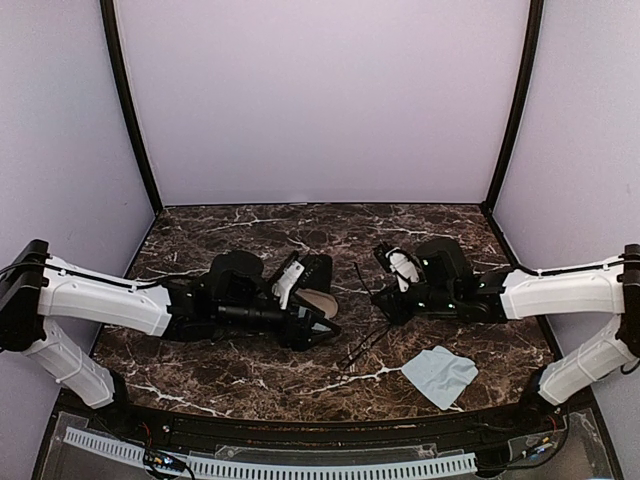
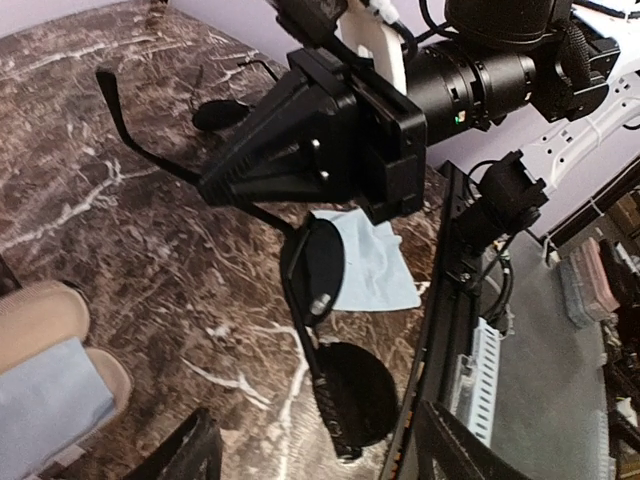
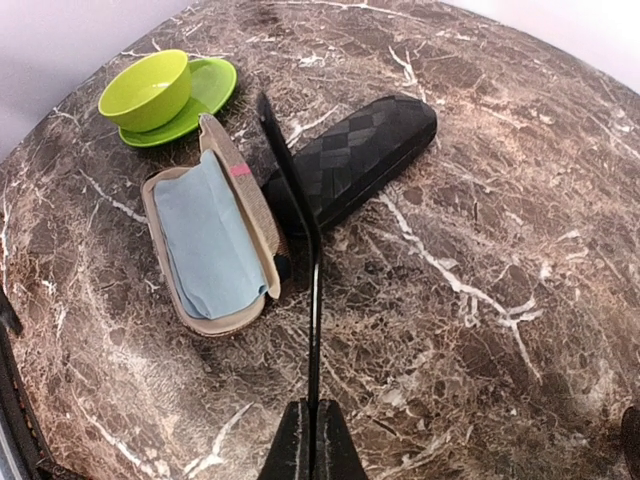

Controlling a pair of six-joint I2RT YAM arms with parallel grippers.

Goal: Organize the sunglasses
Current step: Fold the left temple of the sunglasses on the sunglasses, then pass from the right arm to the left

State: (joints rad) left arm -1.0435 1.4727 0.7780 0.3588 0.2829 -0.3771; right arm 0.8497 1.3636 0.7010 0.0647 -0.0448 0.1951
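Pinching one temple arm, the right tool holds the round-lensed sunglasses low over the bench, likely so the wide-spread, empty left tool can fold them for the open case nearby.

Two sunglasses, two cases, two cloths, cup, saucer.

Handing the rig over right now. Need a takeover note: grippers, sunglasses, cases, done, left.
Left gripper: open, empty, beside the open tan-lined case holding a light blue cloth.
Right gripper: shut on one temple arm of the round-lensed black wire sunglasses.
Closed black woven case lies next to the open one; second light blue cloth loose on the marble table.
Done: one pair picked up. Left: likely seat it in the open case and close it. A second pair visible.
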